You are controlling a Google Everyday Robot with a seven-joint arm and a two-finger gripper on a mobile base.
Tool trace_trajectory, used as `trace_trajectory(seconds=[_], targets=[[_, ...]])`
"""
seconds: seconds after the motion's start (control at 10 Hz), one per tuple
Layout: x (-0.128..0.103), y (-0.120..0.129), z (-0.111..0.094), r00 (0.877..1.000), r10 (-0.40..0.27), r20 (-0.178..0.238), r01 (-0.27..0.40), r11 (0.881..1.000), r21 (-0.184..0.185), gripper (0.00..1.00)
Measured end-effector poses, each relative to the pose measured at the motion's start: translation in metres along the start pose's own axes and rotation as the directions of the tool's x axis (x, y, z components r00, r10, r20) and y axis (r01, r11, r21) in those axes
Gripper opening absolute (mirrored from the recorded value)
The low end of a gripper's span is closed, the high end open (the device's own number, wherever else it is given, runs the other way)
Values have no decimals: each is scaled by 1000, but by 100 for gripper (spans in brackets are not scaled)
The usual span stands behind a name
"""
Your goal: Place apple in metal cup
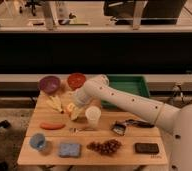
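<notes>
Hand point(77, 111) low over apple point(70, 107), beside white cup point(93, 116); grip state indiscernible.
Risks: knocking white cup; metal cup unlocated.

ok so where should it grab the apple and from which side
Across the widest part of the apple, coming straight down from above. It is round, so a grip across the middle holds best, and the banana and white cup crowd its sides. The end effector is already low over the apple.
</notes>
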Motion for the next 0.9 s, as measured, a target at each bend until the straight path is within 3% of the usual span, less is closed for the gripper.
trace_trajectory(seconds=[0.3, 0.5, 0.9], targets=[[-3, -2, -5, 1000, -4, 4, 4, 1000, 18, 80], [-16, -10, -27, 1000, -31, 2, 31, 998, 60, 80], [-39, -28, -94, 999, -44, -5, 44, 991, 128, 80]])
